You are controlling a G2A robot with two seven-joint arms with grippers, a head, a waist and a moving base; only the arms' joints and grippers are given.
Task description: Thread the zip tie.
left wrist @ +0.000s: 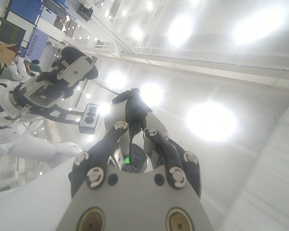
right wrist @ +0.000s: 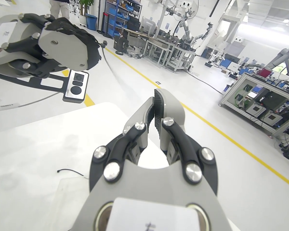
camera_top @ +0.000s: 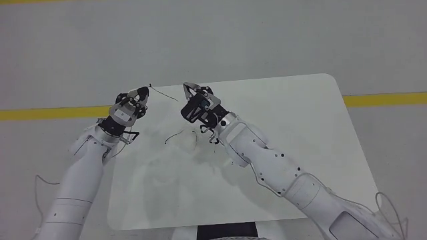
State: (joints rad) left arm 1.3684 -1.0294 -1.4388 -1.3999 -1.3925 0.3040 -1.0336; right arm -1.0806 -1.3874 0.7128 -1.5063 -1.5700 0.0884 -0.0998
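A thin black zip tie [camera_top: 163, 93] is held up above the white table's [camera_top: 300, 140] far left corner. My left gripper [camera_top: 141, 95] is shut on one end of it; in the left wrist view the strap [left wrist: 108, 89] leaves my left gripper [left wrist: 133, 97] towards the right gripper [left wrist: 74, 70]. My right gripper [camera_top: 192, 92] stands just beside the strap's free end, with its fingers [right wrist: 168, 106] pressed together and nothing seen between them. Whether the strap [right wrist: 108, 61] touches it, I cannot tell. In the right wrist view the left gripper [right wrist: 86, 49] hangs over the table's edge.
A second black zip tie [camera_top: 175, 135] lies on the table below the grippers, next to a pale sheet [right wrist: 69, 193]. The table edge and the floor with its yellow line [camera_top: 373, 99] lie just beyond the grippers.
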